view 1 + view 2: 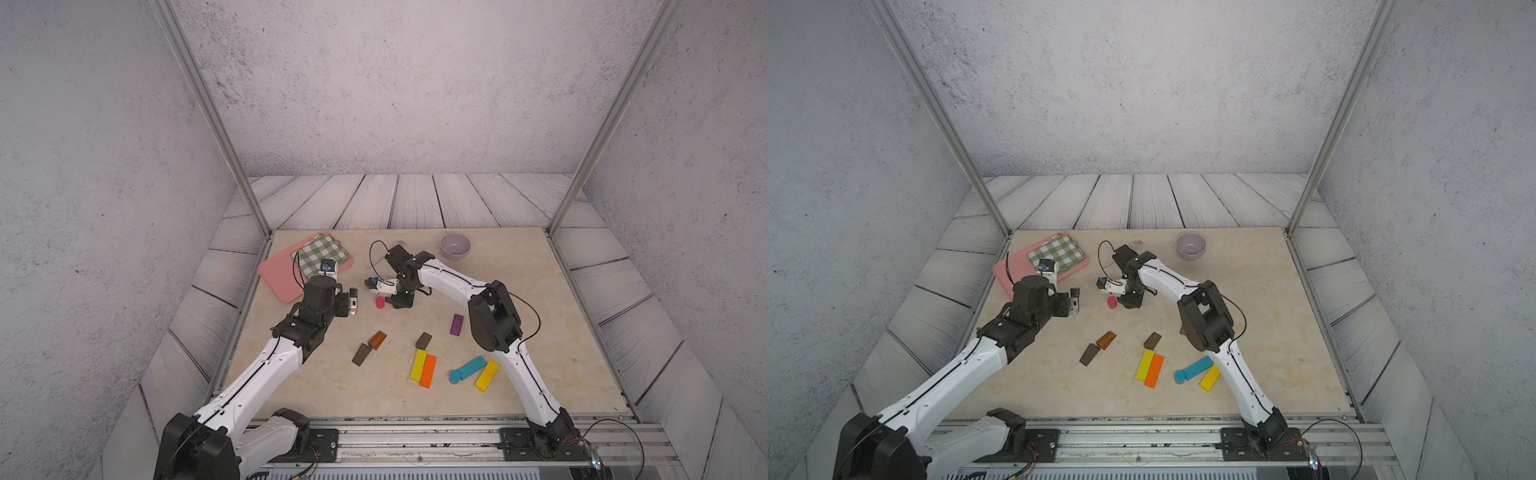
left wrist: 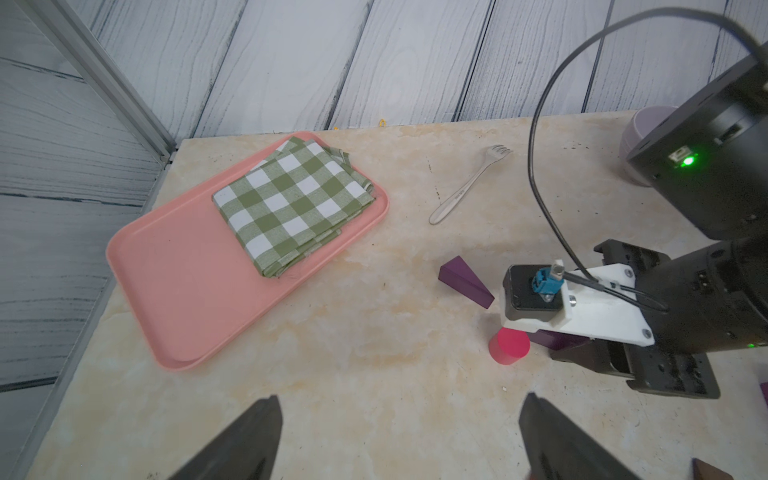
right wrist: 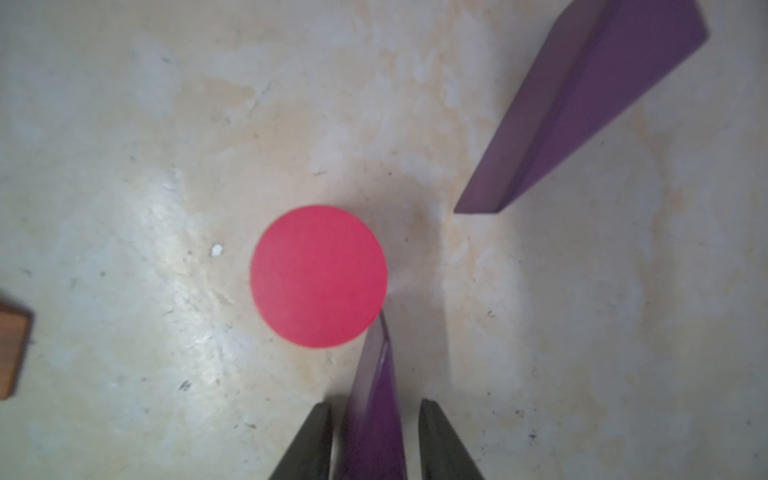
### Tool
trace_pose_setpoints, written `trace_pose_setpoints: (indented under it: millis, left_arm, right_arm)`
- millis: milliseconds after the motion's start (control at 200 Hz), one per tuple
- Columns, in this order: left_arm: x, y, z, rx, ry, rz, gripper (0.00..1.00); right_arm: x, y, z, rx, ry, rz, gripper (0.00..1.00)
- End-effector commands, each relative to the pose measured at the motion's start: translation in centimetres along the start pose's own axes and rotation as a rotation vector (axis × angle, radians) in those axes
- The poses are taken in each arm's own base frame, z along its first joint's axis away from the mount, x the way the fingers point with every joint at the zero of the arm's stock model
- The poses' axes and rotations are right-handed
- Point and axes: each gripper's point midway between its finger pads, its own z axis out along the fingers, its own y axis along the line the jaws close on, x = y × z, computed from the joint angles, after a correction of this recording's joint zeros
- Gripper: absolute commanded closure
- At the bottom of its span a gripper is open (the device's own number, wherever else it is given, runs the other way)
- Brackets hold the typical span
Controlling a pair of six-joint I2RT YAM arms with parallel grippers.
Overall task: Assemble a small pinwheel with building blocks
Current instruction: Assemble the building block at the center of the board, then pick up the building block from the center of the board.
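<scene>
**Right gripper [image 3: 376, 403] straddles a purple wedge [image 3: 372, 365]**
The wedge lies on the counter [image 3: 124, 208], long axis running out between barely parted jaws, tip meeting the pink cylinder [image 3: 318, 276]; left gripper [image 2: 403, 397], spread wide, is farther.

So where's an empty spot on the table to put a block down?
The biggest bare patch is right of the bowl and the right arm, out to the edge of the table. Another runs along the near edge, in front of the brown blocks. It's crowded around the pink cylinder and among the coloured bars.
</scene>
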Motion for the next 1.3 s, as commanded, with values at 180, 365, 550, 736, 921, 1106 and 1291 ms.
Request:
trace_pose_setpoints:
  millis: [180,365,550,736,921,1106,1291]
  left_arm:
    - [0.4,0.5,0.1,-0.012,0.003,-0.002,0.04]
    - [0.6,0.5,0.2,-0.012,0.011,-0.006,0.04]
    - [1.6,0.5,0.3,-0.012,0.064,-0.063,0.04]
    - [5.6,-2.7,0.1,0.093,0.28,-0.04,0.04]
    - [10.4,-6.2,-1.4,0.137,0.479,0.1,0.07]
    - [14.0,-6.7,-2.8,0.103,0.652,0.181,0.18]
    - [17.2,-8.4,-2.4,0.178,0.738,0.193,0.22]
  right_arm:
    - [3.4,1.2,2.0,-0.078,0.074,-0.083,0.63]
    - [3.1,0.9,1.6,-0.069,0.066,-0.073,0.53]
    - [1.0,0.3,-2.5,-0.044,0.001,-0.009,0.3]
    - [0.4,-1.1,-10.7,0.093,-0.089,0.236,0.01]
    - [4.9,-1.6,-17.3,0.295,-0.24,0.616,0.01]
    - [10.5,-0.4,-21.0,0.28,-0.389,0.966,0.01]
    - [11.8,1.2,-20.8,0.234,-0.417,1.003,0.01]
